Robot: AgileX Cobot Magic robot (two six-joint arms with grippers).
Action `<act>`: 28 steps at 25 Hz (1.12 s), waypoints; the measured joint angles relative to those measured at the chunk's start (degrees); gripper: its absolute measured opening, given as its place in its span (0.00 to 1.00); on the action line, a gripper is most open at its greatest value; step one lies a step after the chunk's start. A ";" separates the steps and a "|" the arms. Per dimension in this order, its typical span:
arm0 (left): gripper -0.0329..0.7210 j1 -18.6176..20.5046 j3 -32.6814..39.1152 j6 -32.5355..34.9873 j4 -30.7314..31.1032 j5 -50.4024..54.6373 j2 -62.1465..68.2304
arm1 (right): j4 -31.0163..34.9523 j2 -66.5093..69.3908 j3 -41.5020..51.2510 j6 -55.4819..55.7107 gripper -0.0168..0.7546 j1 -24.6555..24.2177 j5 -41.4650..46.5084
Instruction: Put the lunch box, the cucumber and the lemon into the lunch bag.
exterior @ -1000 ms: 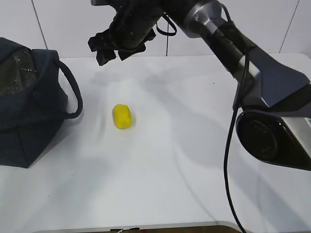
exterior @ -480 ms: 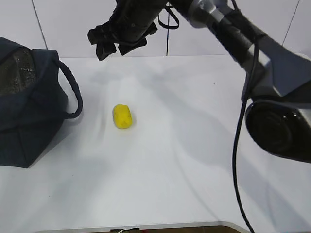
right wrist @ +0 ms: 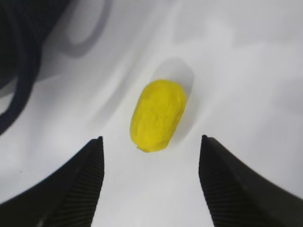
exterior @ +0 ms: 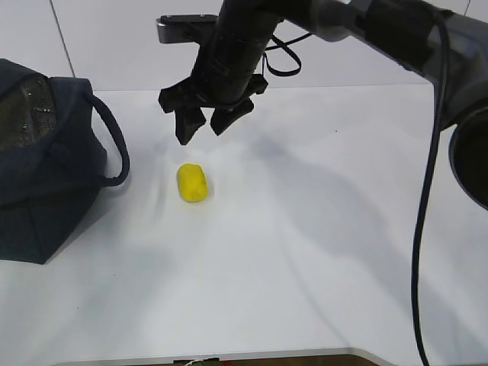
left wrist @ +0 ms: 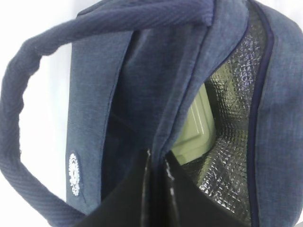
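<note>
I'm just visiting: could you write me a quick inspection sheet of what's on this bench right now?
Surface: white table, lemon lying on it.
Job's things: lunch bag at left, open; lunch box inside it. Cucumber: not seen.
Clutter: nothing seen.
Grippers: right gripper open above the lemon; left gripper shut on the lunch bag's rim.
Cables: black cable hanging along the right arm.
Surroundings: pale wall behind.

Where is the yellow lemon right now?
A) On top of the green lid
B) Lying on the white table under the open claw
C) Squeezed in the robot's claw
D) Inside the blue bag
B: the lemon lies on the white table, and the right gripper hangs open above it without touching it; the right wrist view shows the lemon lying free, ahead of the two spread fingers.
</note>
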 joint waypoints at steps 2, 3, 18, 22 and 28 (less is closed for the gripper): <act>0.03 0.00 0.00 0.00 0.00 0.00 0.00 | 0.00 -0.12 2.13 0.27 0.67 0.00 -0.34; 0.03 0.00 0.00 0.00 0.00 0.00 0.00 | 0.00 -0.12 2.95 0.27 0.67 0.00 -0.34; 0.03 0.00 0.00 0.00 0.00 0.00 0.00 | 2.17 1.64 4.32 2.18 0.77 0.45 -5.01; 0.03 0.00 0.00 0.00 0.00 0.00 0.00 | 1.70 3.75 4.32 2.55 0.77 0.45 -6.95; 0.03 0.00 0.00 0.00 0.00 0.00 0.00 | 0.57 6.25 4.32 3.50 0.77 0.45 -8.88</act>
